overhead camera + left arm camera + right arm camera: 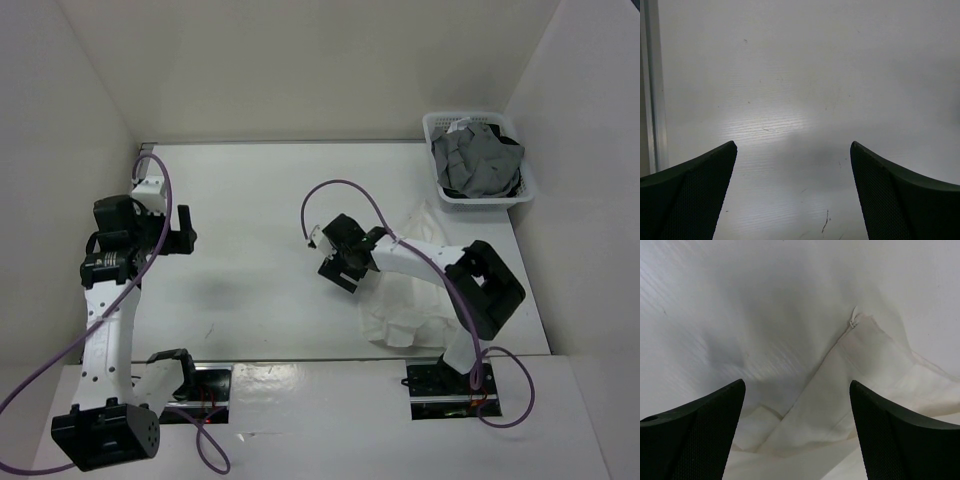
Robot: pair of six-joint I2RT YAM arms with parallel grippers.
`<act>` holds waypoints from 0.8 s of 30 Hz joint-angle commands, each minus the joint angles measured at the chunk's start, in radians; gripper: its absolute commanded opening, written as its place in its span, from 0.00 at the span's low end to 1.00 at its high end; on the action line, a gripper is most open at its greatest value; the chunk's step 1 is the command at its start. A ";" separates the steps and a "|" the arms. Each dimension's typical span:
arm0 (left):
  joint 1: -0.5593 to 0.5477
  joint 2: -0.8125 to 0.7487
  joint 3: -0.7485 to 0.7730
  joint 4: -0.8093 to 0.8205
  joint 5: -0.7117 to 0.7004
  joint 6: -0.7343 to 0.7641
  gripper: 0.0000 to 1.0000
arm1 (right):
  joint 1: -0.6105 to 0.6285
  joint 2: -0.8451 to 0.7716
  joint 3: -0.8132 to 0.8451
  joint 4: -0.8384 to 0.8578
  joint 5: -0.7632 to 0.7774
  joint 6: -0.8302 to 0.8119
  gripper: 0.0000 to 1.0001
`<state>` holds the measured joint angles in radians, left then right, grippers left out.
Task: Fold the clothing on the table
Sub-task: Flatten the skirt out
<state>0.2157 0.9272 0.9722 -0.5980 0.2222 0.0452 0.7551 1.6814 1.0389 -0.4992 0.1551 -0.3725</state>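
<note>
The white skirt (395, 305) lies rumpled on the right half of the desk (260, 200), towards its near edge and partly under the right arm (420, 258). It is bunched, not spread flat. That arm's jaws stand wide open and hold nothing. They hang low over the skirt's left border, where the wrist view shows a seamed corner (865, 340) with a small tab (855, 321) at its tip (a zip pull, by the look of it) lying on the desk. The left arm (108, 320) is well apart on the left side, its jaws fully open too, with only bare desk under them.

The step in hand looks to be a grasp, to draw the skirt out flat before any fold. To do it well, the right jaws should come down astride the cloth's edge near that corner and close on a single layer. A grab in the bunched middle would likely lift several layers and lock in the creases. The fabric looks thin and light, so a slow drag towards the desk's middle should spread it, while a quick one may flip it. The left arm would best take the opposite corner. The basket (436, 120) with the grey garment (478, 160) stands well apart at the far right and needs no attention.
</note>
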 commanded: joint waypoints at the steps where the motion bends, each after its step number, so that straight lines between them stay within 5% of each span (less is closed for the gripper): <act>1: 0.004 -0.014 -0.001 0.027 -0.004 -0.007 1.00 | 0.000 0.030 -0.011 0.054 0.037 0.000 0.89; 17: 0.004 -0.024 -0.001 0.027 -0.004 -0.007 1.00 | -0.270 0.070 0.018 0.082 -0.080 -0.037 0.85; 24: 0.004 -0.042 -0.010 0.027 -0.004 -0.007 1.00 | -0.270 0.161 0.038 0.059 -0.146 -0.037 0.66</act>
<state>0.2157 0.9104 0.9657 -0.5980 0.2203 0.0460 0.4816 1.7718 1.0679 -0.4419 0.0624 -0.4057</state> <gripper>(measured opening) 1.000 0.677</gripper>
